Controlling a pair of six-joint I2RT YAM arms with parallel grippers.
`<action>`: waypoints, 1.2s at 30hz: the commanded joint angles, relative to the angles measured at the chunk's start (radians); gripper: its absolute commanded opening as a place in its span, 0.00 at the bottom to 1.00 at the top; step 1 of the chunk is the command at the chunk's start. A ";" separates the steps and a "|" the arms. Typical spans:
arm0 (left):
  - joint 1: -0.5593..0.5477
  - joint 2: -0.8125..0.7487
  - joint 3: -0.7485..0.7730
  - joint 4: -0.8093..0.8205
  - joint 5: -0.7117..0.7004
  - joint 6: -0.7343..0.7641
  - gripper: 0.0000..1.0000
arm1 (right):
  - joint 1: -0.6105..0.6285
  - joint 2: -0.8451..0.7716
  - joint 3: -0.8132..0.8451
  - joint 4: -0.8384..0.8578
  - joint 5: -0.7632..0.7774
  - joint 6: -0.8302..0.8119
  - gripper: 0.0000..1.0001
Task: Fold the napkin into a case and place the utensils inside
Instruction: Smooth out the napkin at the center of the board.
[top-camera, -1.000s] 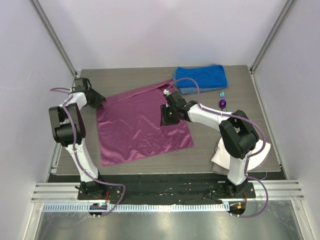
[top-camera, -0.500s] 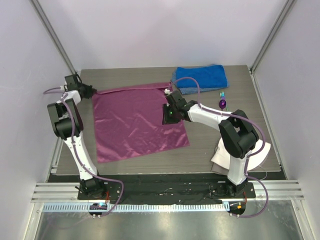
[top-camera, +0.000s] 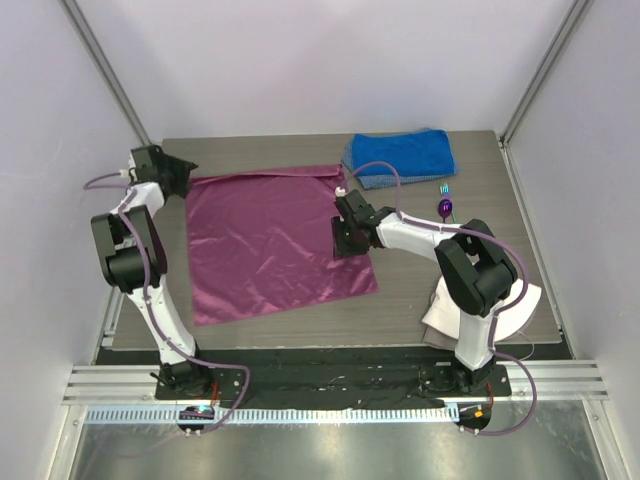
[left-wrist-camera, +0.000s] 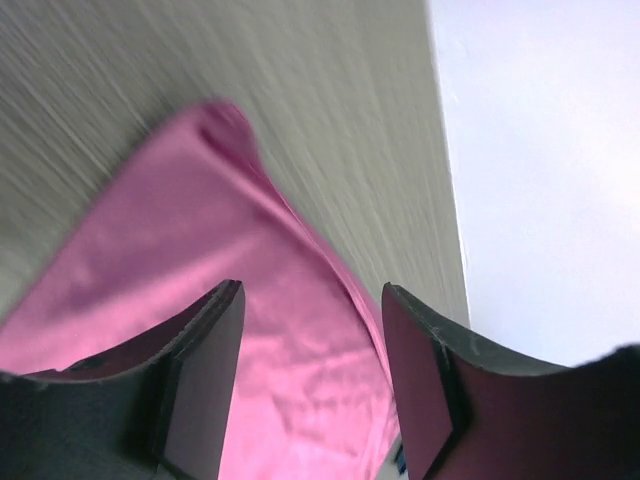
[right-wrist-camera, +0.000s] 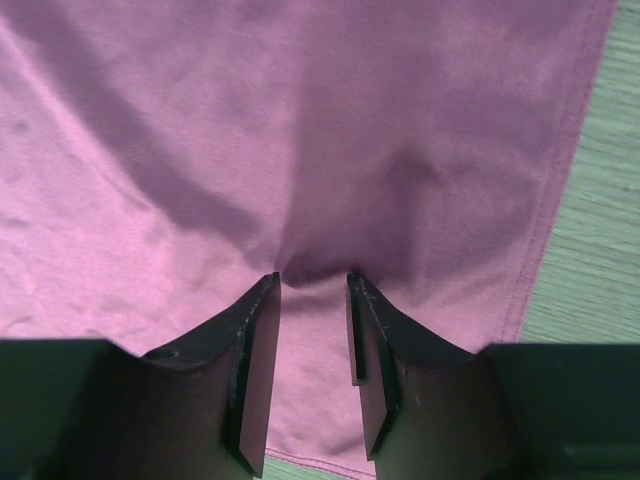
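The magenta napkin (top-camera: 270, 240) lies spread mostly flat on the table. My left gripper (top-camera: 183, 166) is open and empty just off the napkin's far left corner; the left wrist view shows that corner (left-wrist-camera: 215, 140) beyond the parted jaws (left-wrist-camera: 310, 290). My right gripper (top-camera: 346, 238) sits on the napkin's right edge. Its jaws (right-wrist-camera: 313, 278) are narrowly parted, with the tips pressed down on the cloth (right-wrist-camera: 300, 120), which puckers slightly between them. The purple spoon (top-camera: 445, 208) and the teal fork (top-camera: 446, 188) lie to the right of the napkin, near the blue towel.
A thick blue towel (top-camera: 400, 155) lies at the back right, touching the napkin's far right corner. A white cloth (top-camera: 485, 310) lies at the front right under the right arm. Bare table (top-camera: 250, 155) shows behind the napkin.
The left gripper pulled the napkin's far left corner out to the left and back, then let it go. The raised far edge still forms a narrow fold. The right gripper stayed on the right edge.
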 joint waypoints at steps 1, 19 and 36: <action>-0.049 -0.188 -0.005 -0.137 -0.055 0.123 0.62 | -0.003 -0.024 -0.015 -0.016 0.037 -0.017 0.41; -0.429 -0.535 -0.505 -0.287 -0.069 0.238 0.54 | -0.003 -0.278 -0.287 -0.049 0.128 -0.040 0.43; -0.503 -0.607 -0.612 -0.232 -0.172 0.192 0.54 | -0.100 0.140 0.436 -0.002 0.253 -0.143 0.63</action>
